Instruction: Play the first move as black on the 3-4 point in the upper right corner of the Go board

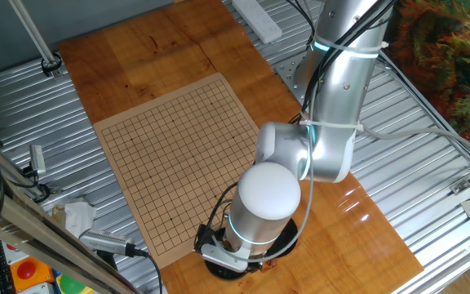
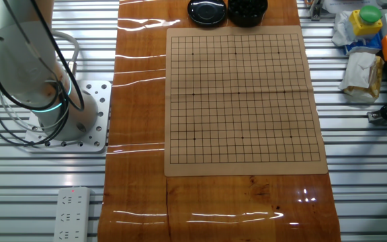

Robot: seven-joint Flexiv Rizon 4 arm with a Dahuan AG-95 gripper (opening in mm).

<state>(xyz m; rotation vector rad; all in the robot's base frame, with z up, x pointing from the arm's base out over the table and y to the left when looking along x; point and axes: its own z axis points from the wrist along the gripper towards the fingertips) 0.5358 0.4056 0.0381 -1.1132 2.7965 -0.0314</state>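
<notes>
Go board [image 2: 244,97] of tan wood lies flat on the glossy orange-brown tabletop [image 2: 140,134], its black grid bare, with no stones on any crossing in either fixed view. In the other fixed view a round black lid [image 2: 207,11] and, touching it on the right, a black bowl [image 2: 247,11] sit just beyond the board's far edge; the bowl shows dark rounded lumps inside that look like black stones [image 2: 247,8], though they are too small to count.

In one fixed view the arm [image 1: 333,106] bends down over the near right part of the table, and its big white wrist housing [image 1: 269,200] hangs directly above the black round things near the board's near corner. A dark rim [image 1: 288,243] and the gripper's silver-white bracket peek out beneath it. Gripper fingers are hidden under the housing, so I cannot tell whether the claw is wide, narrow or holding a stone.

In the other fixed view only the arm's white base, ringed with a teal light, stands on a perforated plate [image 2: 96,111] at the left. A white power strip [image 2: 71,214] lies near left on the ribbed metal. Crumpled paper [image 2: 361,70] and a yellow and green button box [image 2: 369,20] sit at the far right
</notes>
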